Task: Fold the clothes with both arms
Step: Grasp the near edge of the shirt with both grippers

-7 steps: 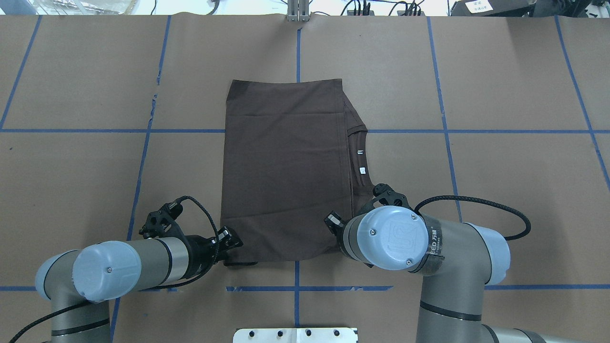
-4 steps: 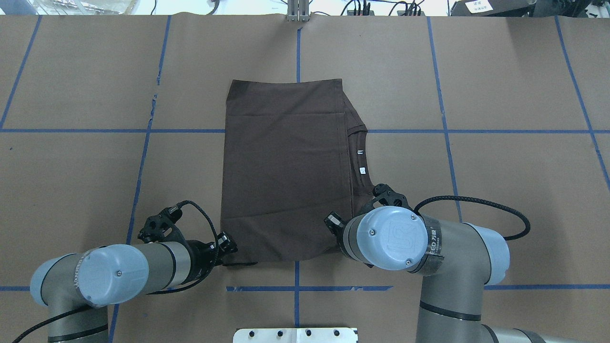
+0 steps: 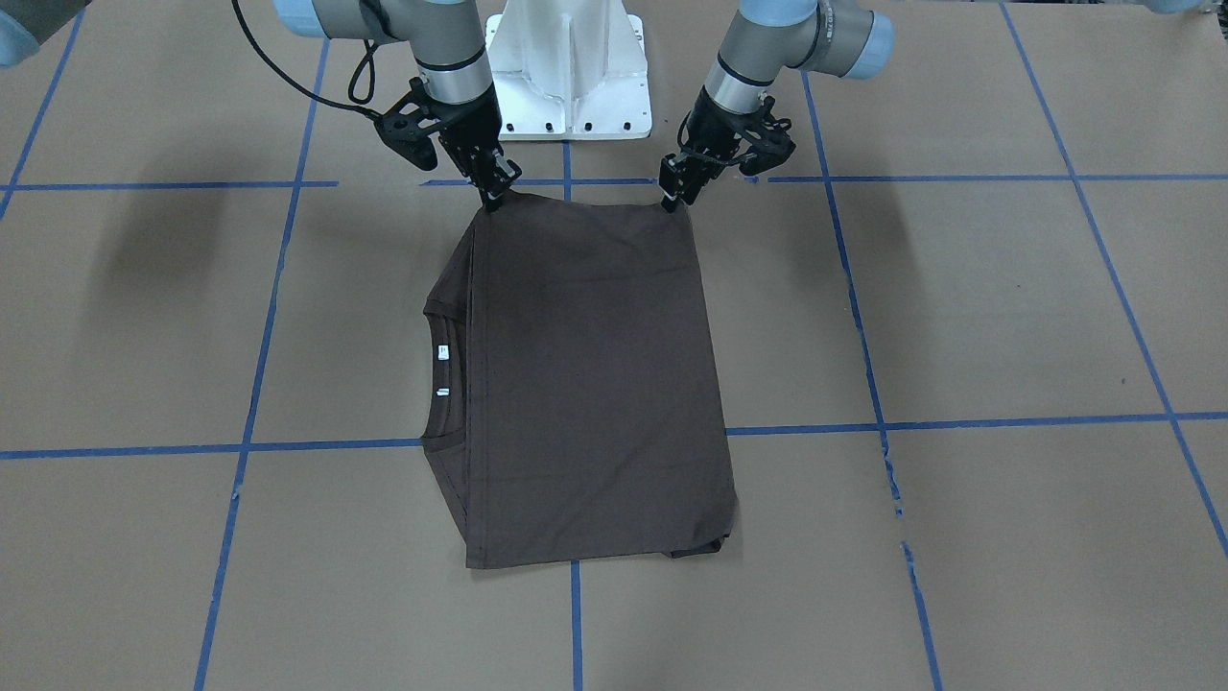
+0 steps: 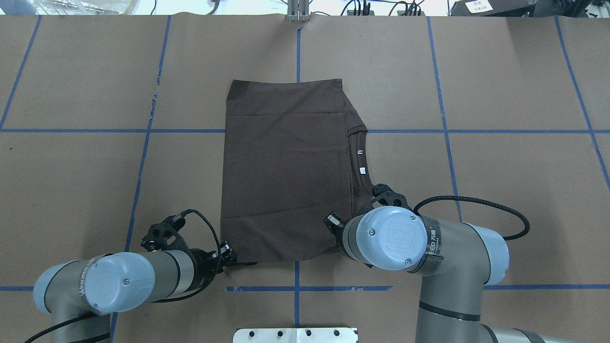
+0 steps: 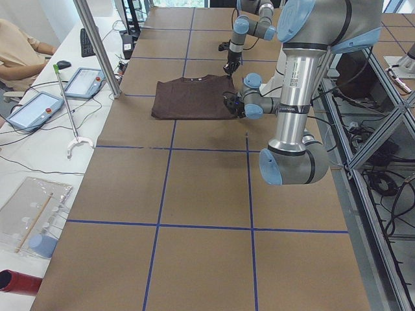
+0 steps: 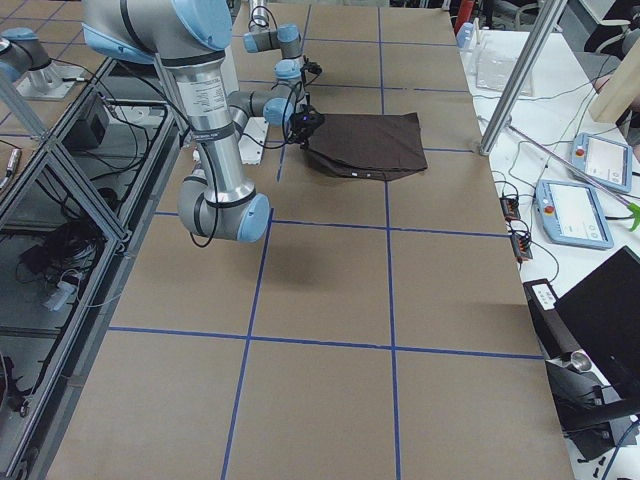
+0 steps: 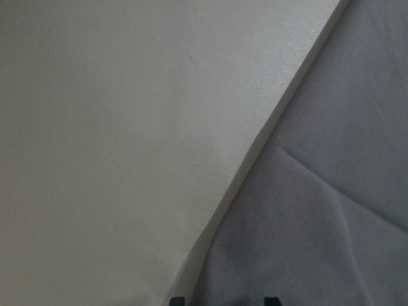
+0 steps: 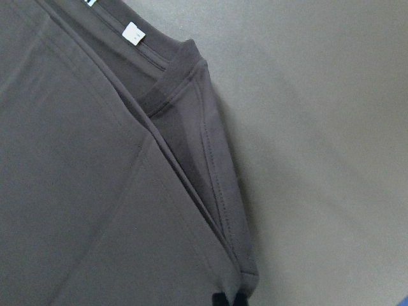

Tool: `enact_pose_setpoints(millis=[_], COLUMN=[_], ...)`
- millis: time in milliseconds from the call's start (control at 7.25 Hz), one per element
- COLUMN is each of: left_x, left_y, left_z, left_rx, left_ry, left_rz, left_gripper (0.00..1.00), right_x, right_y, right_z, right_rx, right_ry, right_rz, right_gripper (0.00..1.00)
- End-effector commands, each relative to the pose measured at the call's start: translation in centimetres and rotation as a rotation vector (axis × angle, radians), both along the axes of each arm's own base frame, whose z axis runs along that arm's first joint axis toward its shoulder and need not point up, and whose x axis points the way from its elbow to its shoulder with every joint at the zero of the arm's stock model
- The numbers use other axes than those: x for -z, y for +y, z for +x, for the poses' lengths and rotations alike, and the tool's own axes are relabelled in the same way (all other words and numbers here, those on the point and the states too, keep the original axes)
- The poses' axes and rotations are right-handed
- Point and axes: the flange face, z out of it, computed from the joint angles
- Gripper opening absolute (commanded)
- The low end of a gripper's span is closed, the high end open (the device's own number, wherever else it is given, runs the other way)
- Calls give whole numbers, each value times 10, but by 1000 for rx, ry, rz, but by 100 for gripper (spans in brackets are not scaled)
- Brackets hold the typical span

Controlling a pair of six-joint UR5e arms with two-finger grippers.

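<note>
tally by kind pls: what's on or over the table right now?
dark brown T-shirt: 1
robot arms: 2 (left gripper, right gripper)
white pedestal base: 1
Total: 4

Grey-silver jointed arms [image 4: 457, 243] with light-blue caps [image 4: 391, 238] and black braided cables [image 4: 452, 196].

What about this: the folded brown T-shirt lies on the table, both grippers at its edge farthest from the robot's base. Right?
No. Both the left gripper and right gripper are at the edge of the T-shirt nearest the base, as the exterior front-facing view shows.
</note>
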Motion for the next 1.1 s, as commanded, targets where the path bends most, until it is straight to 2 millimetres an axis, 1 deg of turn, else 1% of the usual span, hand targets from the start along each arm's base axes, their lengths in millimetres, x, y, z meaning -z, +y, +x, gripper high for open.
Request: enact_pose_setpoints(millis=[0,138,276,552,828,966], left_x=[-5,0,5,6,19,17], left_y=[11,11,10,8,9,8], left_z=[7,9,6,4,-6,-9], left_rx=[-19,-19,-17,-13,-13,-9], left_ry=[-10,-2,10,12,40,37], left_rz=[-2,-3,-1,0,5,6], left_gripper=[40,26,2,0,0,0], right_x=[1,0,1,1,1,1], right_y=[0,0,-1,-1,0,-1], right_z=[0,0,1,1,1,1], right_rx=[1,1,-1,-1,-1,-1], right_ry=[-2,0,-2,-2,-3,-2], right_rz=[0,-1,0,0,0,0], right_gripper=[0,0,0,0,0,0])
